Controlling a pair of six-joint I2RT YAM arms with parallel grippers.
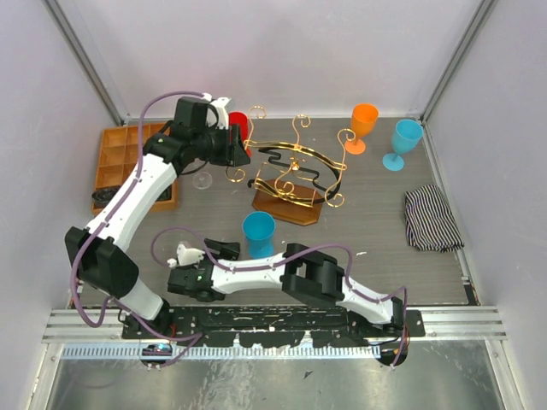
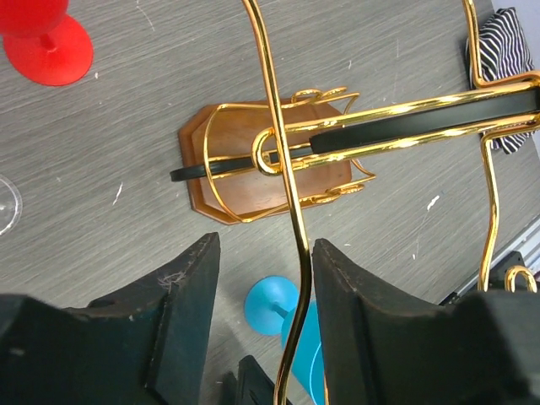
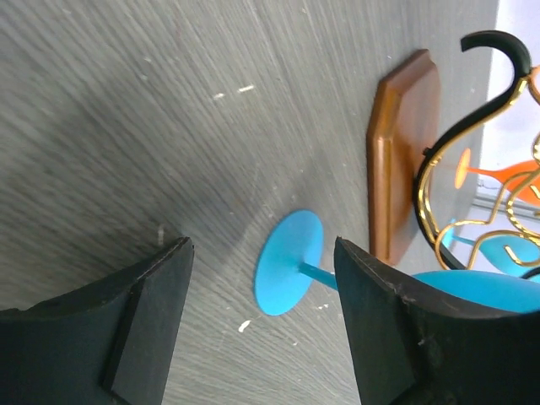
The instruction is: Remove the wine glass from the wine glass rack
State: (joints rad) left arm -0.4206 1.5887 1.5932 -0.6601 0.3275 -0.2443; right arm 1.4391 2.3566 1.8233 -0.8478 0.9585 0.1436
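- We are holding the left gripper point(image 2: 266, 246) open, with a gold wire of the rack point(image 1: 286, 207) running between its jaws.
- We are holding the right gripper point(image 3: 261, 249) open too, facing a blue glass point(image 3: 288, 261).
- That glass is standing on the table point(image 1: 385, 235), off the rack, just beside its base.
- A red glass point(image 2: 52, 49) is standing near the left gripper.

The wine glass rack point(image 1: 295, 171) stands upright in the middle of the bench. It is made of gold wire bent into curled scrolls, with black curved rails, on a brown rectangular wooden base point(image 1: 286, 207). One of its gold wires passes between the parted fingers of the left gripper point(image 2: 266, 245). The blue wine glass point(image 1: 258, 231) stands upright on the bench just in front of this base. Its round foot point(image 3: 289, 261) lies flat on the surface, just ahead of the parted fingers of the right gripper point(image 3: 261, 245).
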